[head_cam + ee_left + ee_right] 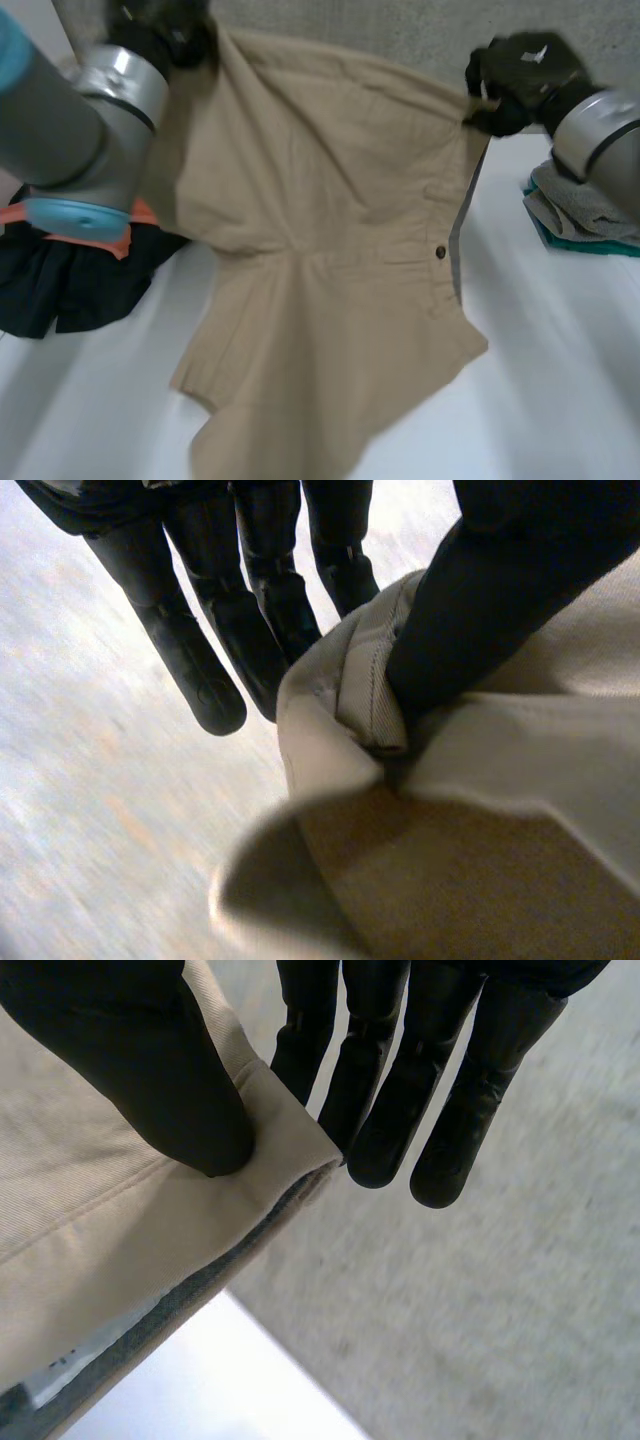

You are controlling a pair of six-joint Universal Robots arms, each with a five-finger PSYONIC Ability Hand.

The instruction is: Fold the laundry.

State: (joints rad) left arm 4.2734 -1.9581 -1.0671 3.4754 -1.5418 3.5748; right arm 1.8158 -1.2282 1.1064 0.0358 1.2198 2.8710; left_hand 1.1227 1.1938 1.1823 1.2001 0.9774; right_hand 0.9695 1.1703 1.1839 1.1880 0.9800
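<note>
Work surface: white table (560,400), plain matte top. I see its far edge in the head view and a straight stretch of edge in the right wrist view.

Beyond that edge: grey speckled surface (420,25), fine-grained like carpet. Probably a concrete wall behind the table. The same grey speckle lies beyond the table edge in the right wrist view.

Light: soft and even over the tabletop.

White table (560,380) with dark garment (70,280) and grey-teal folded stack (580,215)
</note>
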